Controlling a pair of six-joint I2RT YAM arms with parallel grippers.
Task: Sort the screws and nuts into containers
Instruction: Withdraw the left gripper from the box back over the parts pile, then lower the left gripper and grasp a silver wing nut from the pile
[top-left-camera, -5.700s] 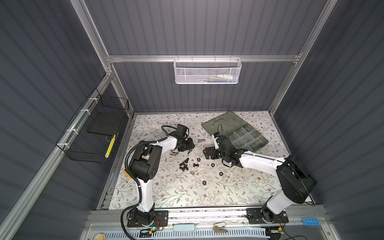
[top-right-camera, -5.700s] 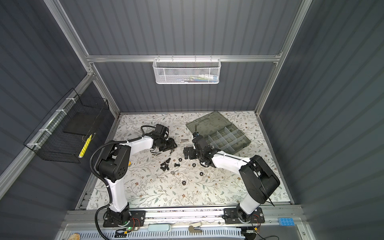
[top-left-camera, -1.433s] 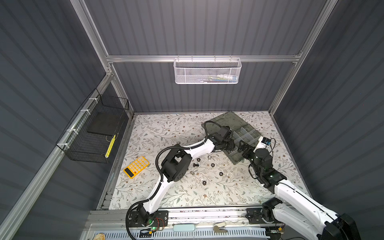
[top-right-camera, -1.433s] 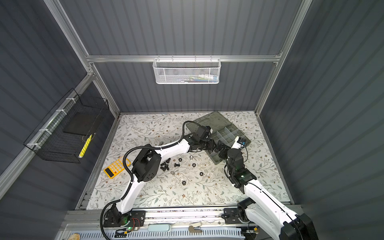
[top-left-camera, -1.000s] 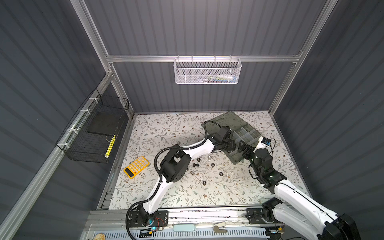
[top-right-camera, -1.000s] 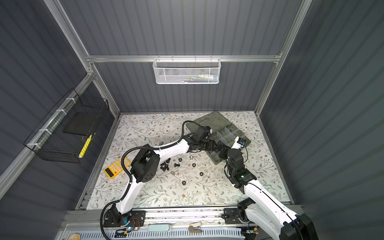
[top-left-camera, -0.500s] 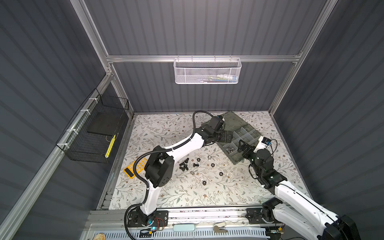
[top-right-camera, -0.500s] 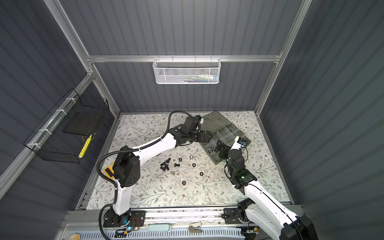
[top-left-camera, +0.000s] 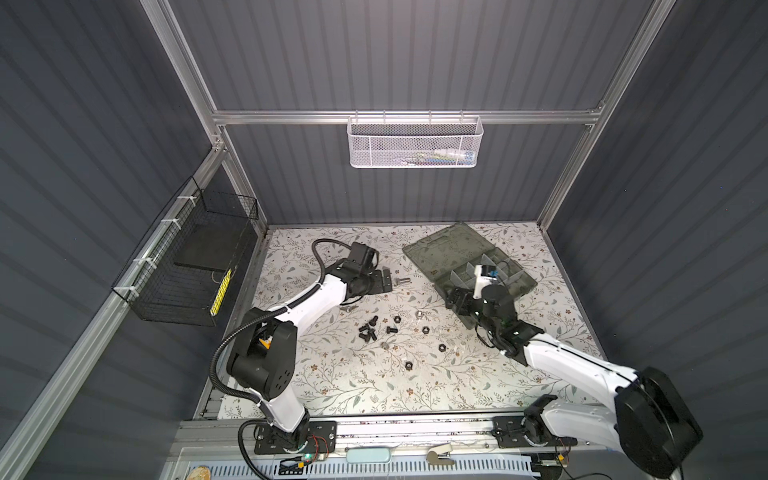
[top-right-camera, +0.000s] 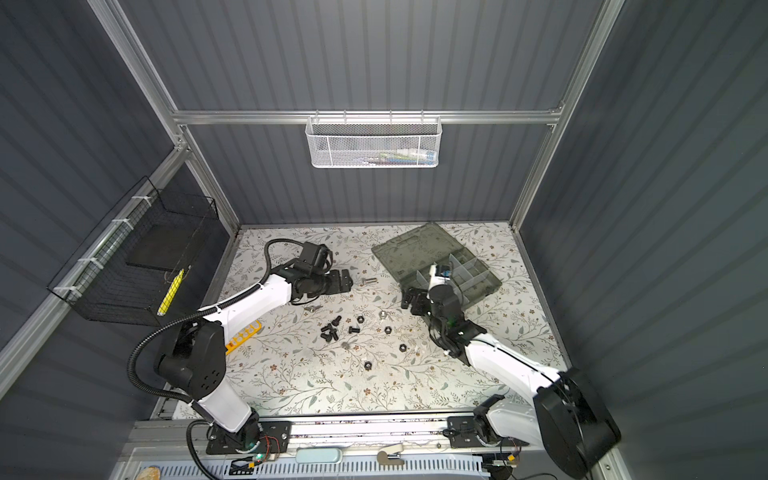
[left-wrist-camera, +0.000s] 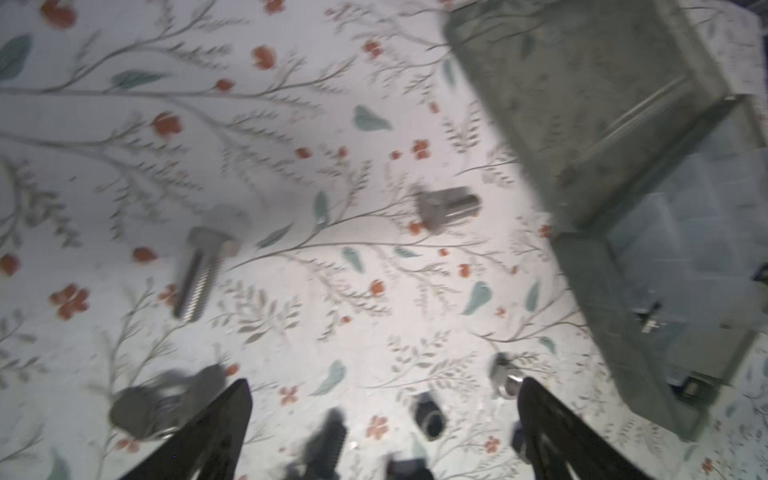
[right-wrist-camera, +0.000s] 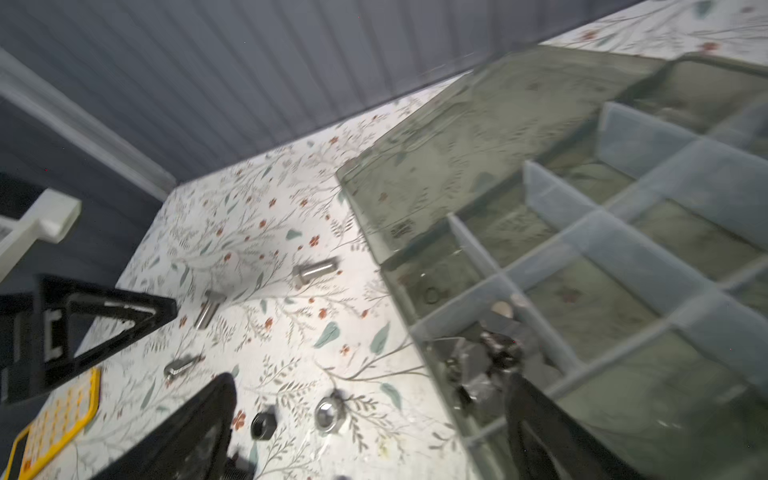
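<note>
Looking down in both top views, I read the left pincer (top-left-camera: 382, 281) (top-right-camera: 343, 281) (left-wrist-camera: 384, 382) as raised well above the table (top-left-camera: 365, 395), jaws spread wide with nothing between them. One silver screw (top-left-camera: 401, 281) (top-right-camera: 368, 281) lies just beyond its tips, untouched; a second silver screw (top-left-camera: 348, 308) (top-right-camera: 312, 308) lies beside the same arm. Mid-table, the black screws (top-left-camera: 368, 329) (top-right-camera: 330, 326) sit bunched together, with the nuts (top-left-camera: 425, 330) (top-right-camera: 387, 330) scattered to their right and toward the arms' bases, mostly black, two silver nuts (top-left-camera: 419, 314) (right-wrist-camera: 328, 411) among them. The case (top-left-camera: 440, 249) (top-right-camera: 415, 245) rests at the far right of the table, its lid laid open flat on the far-left side and its compartments (top-left-camera: 513, 279) (top-right-camera: 473, 274) on the other half. The right pincer (top-left-camera: 455, 301) (top-right-camera: 411, 301) (right-wrist-camera: 368, 378) hangs at the case's near-left corner, likewise wide open and empty. In its wrist view one finger (right-wrist-camera: 536, 419) stands over the case's edge and the other over the table. That view also shows a heap (right-wrist-camera: 478, 361) of dark and silver pieces in a compartment by that corner, and a single ring (right-wrist-camera: 432, 295) in the compartment beside it. Blur keeps me from telling screws from nuts in the heap. A yellow calculator (top-right-camera: 245, 334) lies partly under the left arm.
</note>
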